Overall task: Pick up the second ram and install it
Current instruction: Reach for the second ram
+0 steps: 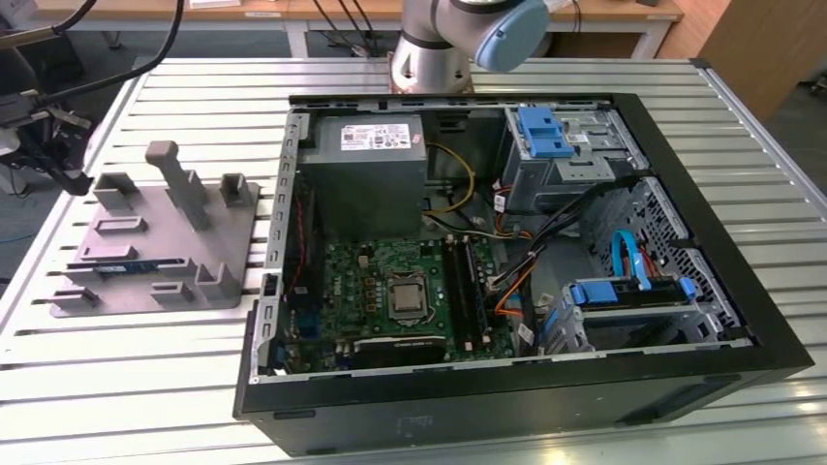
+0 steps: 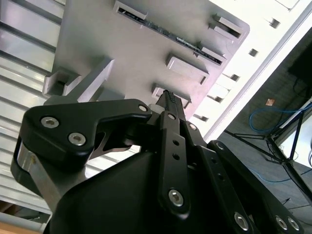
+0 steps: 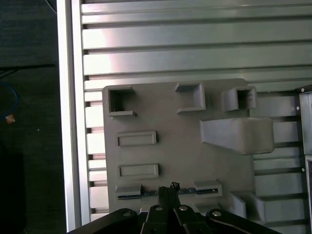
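Table (image 1: 155,378): tray (image 1: 142,242) on it at the exterior view's left, case (image 1: 517,402) beside it at the right, arm base (image 1: 433,58) behind the case.
Tray: ram (image 3: 148,193) seated between two blocks.
Case: power supply (image 1: 362,174) at the back, motherboard (image 1: 362,281) in front of it, drive bays (image 1: 568,145) at the right.

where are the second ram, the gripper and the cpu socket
the second ram (image 3: 148,193), first wrist view, on its exposed dark edge
gripper (image 3: 168,187), first wrist view, midway between its fingertips
cpu socket (image 1: 409,296), exterior view, middle of its metal lid
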